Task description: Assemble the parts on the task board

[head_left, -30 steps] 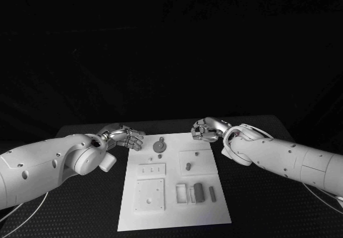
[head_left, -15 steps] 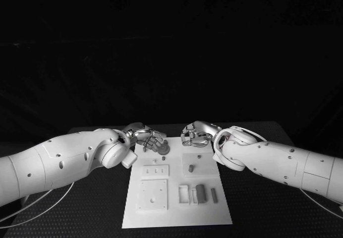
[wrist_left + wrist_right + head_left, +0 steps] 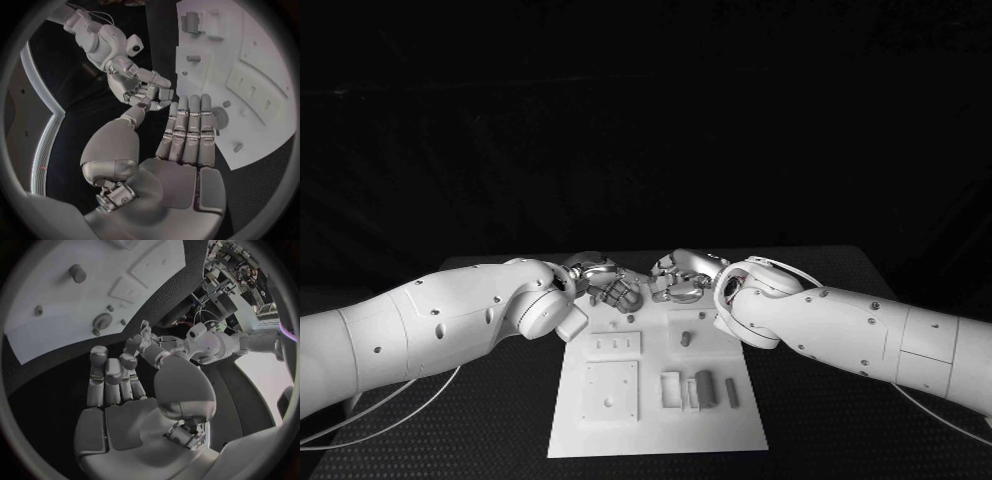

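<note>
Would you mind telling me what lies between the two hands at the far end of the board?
Nothing: in the head view, the left hand and right hand nearly meet above the board.

White task board [image 3: 656, 420]; grey parts [image 3: 705, 386]; black table [image 3: 834, 400]; silver left robot hand [image 3: 613, 288].

I find nothing to read — no words, numbers, labels or brand marks on my board [image 3: 658, 410], on its parts, or on my own arms and hands.
</note>
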Available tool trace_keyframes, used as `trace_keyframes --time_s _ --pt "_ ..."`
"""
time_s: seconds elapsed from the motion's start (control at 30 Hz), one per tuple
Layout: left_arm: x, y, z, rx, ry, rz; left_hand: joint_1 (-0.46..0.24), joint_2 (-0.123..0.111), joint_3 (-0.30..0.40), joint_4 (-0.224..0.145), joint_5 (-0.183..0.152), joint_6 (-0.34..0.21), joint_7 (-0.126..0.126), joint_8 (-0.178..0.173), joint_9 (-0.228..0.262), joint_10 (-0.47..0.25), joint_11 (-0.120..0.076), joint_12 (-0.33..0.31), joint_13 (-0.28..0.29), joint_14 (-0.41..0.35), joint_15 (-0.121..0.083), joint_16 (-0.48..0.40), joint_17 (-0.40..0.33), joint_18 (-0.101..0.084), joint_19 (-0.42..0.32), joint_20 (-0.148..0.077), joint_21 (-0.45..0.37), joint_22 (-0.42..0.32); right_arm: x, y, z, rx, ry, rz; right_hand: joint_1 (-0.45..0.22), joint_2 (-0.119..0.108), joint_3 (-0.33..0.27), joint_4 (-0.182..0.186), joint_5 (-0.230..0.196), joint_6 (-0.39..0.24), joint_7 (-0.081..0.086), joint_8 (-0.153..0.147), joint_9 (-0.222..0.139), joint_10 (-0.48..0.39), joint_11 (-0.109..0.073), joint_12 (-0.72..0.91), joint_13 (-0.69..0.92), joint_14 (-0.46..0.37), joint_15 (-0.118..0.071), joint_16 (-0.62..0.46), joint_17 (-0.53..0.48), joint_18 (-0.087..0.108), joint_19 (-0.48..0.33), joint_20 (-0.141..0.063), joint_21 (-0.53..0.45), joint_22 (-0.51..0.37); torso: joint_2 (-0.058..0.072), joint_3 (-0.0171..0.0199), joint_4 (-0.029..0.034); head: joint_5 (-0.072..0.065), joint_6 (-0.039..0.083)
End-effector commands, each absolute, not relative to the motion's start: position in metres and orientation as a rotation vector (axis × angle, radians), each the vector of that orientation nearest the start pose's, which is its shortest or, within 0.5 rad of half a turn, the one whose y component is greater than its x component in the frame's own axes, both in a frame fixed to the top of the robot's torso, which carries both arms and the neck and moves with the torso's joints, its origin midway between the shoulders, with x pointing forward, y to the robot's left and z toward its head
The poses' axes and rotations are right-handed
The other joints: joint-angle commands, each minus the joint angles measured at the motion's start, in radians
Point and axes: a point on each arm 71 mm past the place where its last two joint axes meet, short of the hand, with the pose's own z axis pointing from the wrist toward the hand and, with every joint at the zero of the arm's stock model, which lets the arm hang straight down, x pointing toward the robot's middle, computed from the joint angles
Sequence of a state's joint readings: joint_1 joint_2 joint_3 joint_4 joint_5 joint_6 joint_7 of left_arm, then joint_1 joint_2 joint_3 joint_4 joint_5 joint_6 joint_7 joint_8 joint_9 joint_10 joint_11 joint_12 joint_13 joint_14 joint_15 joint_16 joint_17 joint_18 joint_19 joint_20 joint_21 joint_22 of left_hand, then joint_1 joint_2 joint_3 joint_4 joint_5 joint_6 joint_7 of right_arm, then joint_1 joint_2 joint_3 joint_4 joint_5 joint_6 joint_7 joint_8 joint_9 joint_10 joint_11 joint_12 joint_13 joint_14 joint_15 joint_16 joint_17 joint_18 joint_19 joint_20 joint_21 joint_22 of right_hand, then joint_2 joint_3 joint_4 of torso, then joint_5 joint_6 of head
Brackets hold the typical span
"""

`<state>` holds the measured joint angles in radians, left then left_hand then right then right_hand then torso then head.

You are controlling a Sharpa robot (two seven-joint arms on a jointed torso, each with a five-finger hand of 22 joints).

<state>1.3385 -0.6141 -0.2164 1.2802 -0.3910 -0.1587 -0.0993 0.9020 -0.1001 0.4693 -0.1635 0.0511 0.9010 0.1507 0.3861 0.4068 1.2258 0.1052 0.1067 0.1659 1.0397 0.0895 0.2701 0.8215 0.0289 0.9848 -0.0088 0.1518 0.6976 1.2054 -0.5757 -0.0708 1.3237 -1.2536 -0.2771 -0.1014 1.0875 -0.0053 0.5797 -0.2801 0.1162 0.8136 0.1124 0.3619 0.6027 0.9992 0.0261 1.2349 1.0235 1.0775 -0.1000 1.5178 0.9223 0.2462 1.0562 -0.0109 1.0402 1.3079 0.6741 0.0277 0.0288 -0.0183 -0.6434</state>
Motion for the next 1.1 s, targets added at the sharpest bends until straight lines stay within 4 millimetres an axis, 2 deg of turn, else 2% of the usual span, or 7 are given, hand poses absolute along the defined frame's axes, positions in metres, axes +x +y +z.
trace_keyframes --time_s 0.03,0.7,0.87,1.1 --pt "0.524 0.155 -0.211 -0.706 2.087 -1.056 -0.017 0.002 -0.002 0.009 -0.002 0.003 0.001 -0.003 -0.001 0.003 -0.002 -0.002 0.003 -0.004 0.001 -0.005 0.003 0.013 0.005 0.0 -0.006 0.002 0.508 -0.113 -0.207 -0.069 1.794 0.795 -0.011 0.003 0.001 -0.005 0.007 0.214 -0.02 0.005 0.002 -0.048 -0.038 0.005 -0.001 0.002 -0.007 0.004 0.0 0.016 0.006 -0.002 0.007 0.015 0.003 0.0006 0.0007 0.0 -0.003" --pt "0.521 0.146 -0.213 -0.687 2.121 -1.066 -0.016 0.028 -0.001 0.002 -0.002 0.011 -0.002 -0.002 -0.002 0.008 -0.006 0.0 0.01 0.002 -0.003 -0.005 0.013 0.014 0.009 -0.003 -0.005 0.008 0.501 -0.095 -0.205 -0.101 1.791 0.839 -0.012 0.003 0.002 -0.005 0.007 0.214 -0.021 0.005 0.004 -0.046 -0.039 0.005 -0.001 0.004 -0.008 0.003 -0.001 0.016 0.008 -0.004 0.007 0.015 0.007 0.0019 0.0006 -0.003 -0.003" --pt "0.521 0.146 -0.213 -0.686 2.116 -1.069 -0.01 0.049 0.0 -0.009 -0.002 0.021 -0.008 0.001 0.0 0.016 -0.01 0.003 0.016 0.006 -0.005 -0.004 0.019 0.014 0.013 -0.005 -0.004 0.012 0.5 -0.094 -0.205 -0.107 1.798 0.842 -0.013 0.003 0.002 -0.005 0.007 0.214 -0.021 0.005 0.004 -0.046 -0.039 0.005 -0.001 0.004 -0.008 0.003 -0.001 0.016 0.008 -0.004 0.007 0.015 0.008 0.0023 -0.0001 -0.004 -0.001" --pt "0.521 0.145 -0.213 -0.684 2.109 -1.074 0.008 0.099 0.007 -0.033 -0.002 0.029 -0.014 0.004 0.0 0.023 -0.013 0.006 0.022 0.01 -0.008 -0.006 0.027 0.012 0.015 -0.007 -0.005 0.017 0.501 -0.093 -0.207 -0.111 1.809 0.838 -0.013 0.002 0.003 -0.005 0.007 0.214 -0.021 0.005 0.004 -0.046 -0.039 0.005 -0.001 0.004 -0.008 0.003 -0.001 0.016 0.009 -0.004 0.007 0.014 0.009 0.0027 0.0001 -0.007 -0.003"
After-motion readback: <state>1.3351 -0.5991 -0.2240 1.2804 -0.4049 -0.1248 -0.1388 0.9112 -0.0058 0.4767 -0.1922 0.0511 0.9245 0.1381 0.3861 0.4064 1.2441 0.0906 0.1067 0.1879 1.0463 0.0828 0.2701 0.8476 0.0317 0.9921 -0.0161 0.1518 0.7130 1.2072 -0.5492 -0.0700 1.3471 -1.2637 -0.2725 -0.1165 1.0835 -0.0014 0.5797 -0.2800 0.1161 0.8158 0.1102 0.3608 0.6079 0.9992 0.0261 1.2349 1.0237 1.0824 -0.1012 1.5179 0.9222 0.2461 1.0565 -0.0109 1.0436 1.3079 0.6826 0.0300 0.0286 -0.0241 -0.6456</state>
